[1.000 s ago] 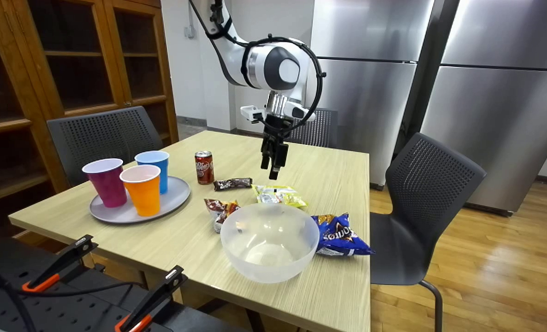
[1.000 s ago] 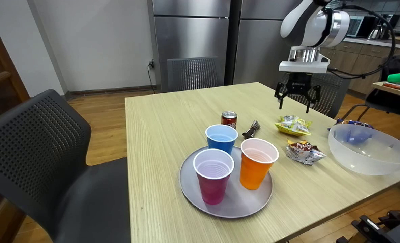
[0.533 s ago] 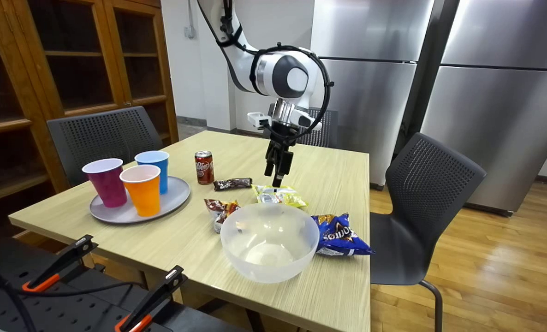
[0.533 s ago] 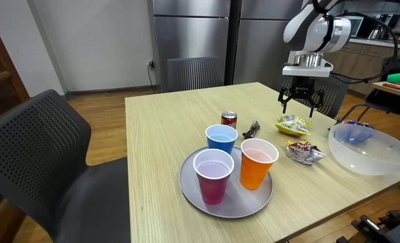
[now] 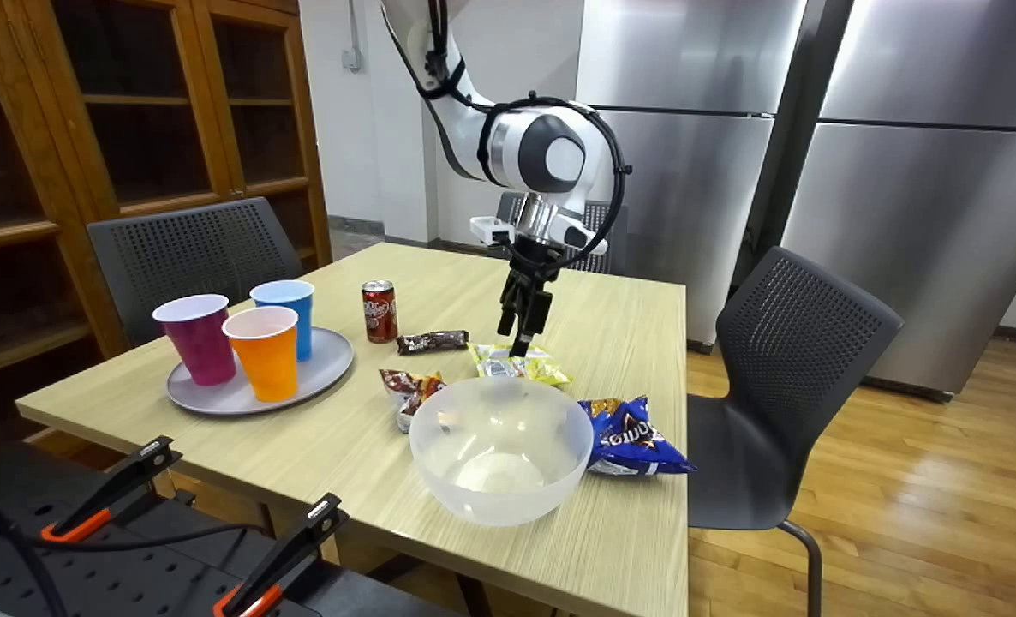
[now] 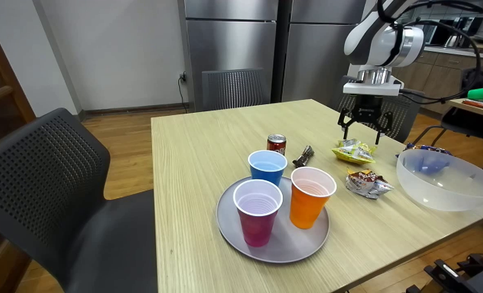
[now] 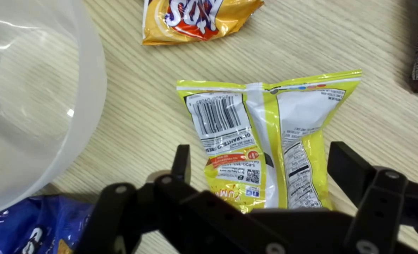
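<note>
Bowl of frosted, translucent plastic (image 5: 491, 507) stands upright on the pale wood-grain table (image 5: 636, 540). Just behind it in an exterior view lies the small, crumpled yellow-and-white foil snack bag (image 5: 525, 367), a printed side with a barcode facing up. Over that yellow bag, near the bowl in both exterior views, hangs the black two-finger gripper (image 6: 361, 140), pointing down; its jaws stand wide apart, flanking the bag in the wrist view, and whether they touch it cannot be told. A shiny blue foil snack bag (image 5: 632, 441) lies just beside the bowl, to its right in an exterior view. Near the bowl's rear left there, a little apart from it, is a brown, orange and silver foil snack bag (image 5: 408, 392). Farther behind the bowl come a slim, dark brown wrapped bar (image 5: 433, 342) and an upright, dark red metal soda can (image 5: 379, 313), the can farther left. Well to the bowl's left, a round, flat grey plate (image 5: 328, 370) carries a purple plastic cup (image 5: 204, 347), an orange plastic cup (image 5: 268, 362) and a blue plastic cup (image 5: 303, 322), each with a pale rim. A black plastic chair (image 5: 786, 377) stands to the bowl's right, past the blue bag.
</note>
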You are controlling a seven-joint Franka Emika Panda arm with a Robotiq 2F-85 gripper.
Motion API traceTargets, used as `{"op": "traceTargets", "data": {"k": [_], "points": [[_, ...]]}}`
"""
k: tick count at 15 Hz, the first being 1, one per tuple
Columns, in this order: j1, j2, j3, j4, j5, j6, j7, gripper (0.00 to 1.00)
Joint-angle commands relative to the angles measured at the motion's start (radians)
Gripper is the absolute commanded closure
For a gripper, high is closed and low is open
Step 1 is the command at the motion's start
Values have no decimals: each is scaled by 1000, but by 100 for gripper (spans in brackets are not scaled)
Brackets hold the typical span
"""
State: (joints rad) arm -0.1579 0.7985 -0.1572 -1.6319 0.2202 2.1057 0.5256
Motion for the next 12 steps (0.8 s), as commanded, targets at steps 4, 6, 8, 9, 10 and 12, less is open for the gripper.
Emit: {"op": "traceTargets", "data": {"k": [4,6,8,9,10,12], "points": [[-23,51,6,84,34,-68,-32,0],[-25,58,7,93,37,-74,-33,25],[-26,65,7,101,38,-81,-34,34],[-25,67,6,102,38,-81,-33,42],[-26,68,6,103,39,-82,-33,51],[-32,60,12,99,49,-82,-46,66]]}}
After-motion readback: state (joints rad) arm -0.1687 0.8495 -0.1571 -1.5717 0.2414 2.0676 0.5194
